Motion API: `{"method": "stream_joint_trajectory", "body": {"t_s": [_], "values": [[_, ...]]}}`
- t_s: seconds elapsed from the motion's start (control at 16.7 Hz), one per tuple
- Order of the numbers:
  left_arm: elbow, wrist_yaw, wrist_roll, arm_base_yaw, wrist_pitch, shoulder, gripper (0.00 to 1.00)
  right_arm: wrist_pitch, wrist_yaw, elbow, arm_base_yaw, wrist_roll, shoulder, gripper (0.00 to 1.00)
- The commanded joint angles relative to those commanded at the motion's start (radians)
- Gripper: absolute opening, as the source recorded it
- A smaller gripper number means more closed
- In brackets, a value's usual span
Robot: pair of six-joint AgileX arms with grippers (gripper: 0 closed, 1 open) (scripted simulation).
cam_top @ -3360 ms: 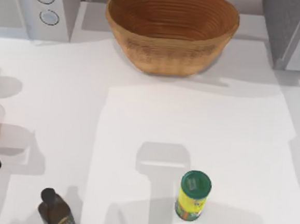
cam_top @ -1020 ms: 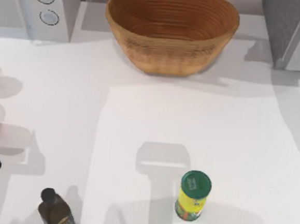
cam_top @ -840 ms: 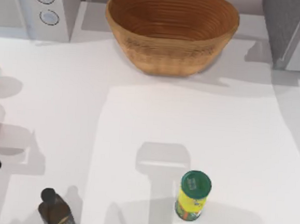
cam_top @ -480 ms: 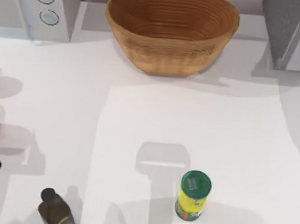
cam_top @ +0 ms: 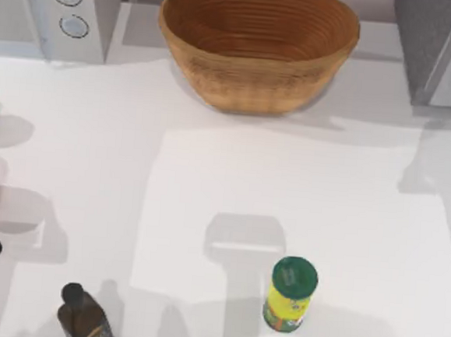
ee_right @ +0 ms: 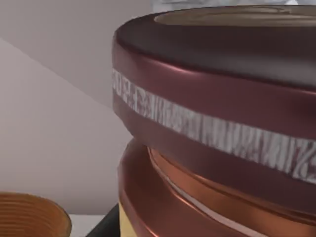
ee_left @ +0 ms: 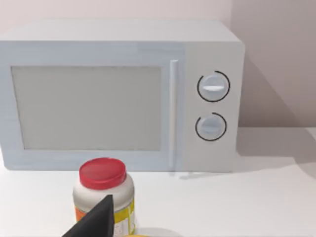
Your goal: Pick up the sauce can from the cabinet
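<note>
One white table (cam_top: 209, 175) carries everything. One dark grey speckled cabinet (cam_top: 423, 36) stands at its far right corner, its pale door panel toward the right edge. One white microwave (cam_top: 35, 9) sits at the far left corner, with two round knobs (ee_left: 213, 87) one above the other. One woven basket (cam_top: 257, 42) stands between them.

One sauce can (ee_right: 222, 123), with a dark maroon lid and a coppery rim below it, looms right before my right gripper (ee_right: 107, 228). I cannot tell what the can rests on, nor whether my jaws there are open or closed on it.

One green-lidded yellow can (cam_top: 290, 293) stands upright near the front. One dark bottle (cam_top: 85, 317) is at the front left.

My left gripper (ee_left: 94, 222) is parked at the table's left edge, just beside one red-lidded jar (ee_left: 103, 192). I cannot tell how its jaws stand.
</note>
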Motion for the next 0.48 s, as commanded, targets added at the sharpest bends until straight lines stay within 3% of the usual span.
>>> {"method": "stream_joint_trajectory", "body": {"t_s": [0.24, 0.48], "values": [[0.0, 0.0, 0.0, 0.0, 0.0, 0.0, 1.0, 0.138, -0.038, -0.466, -0.033, -0.004, -0.289, 0.0], [0.0, 0.0, 0.0, 0.0, 0.0, 0.0, 1.0, 0.257, -0.069, -0.796, -0.062, -0.007, -0.535, 0.0]]}}
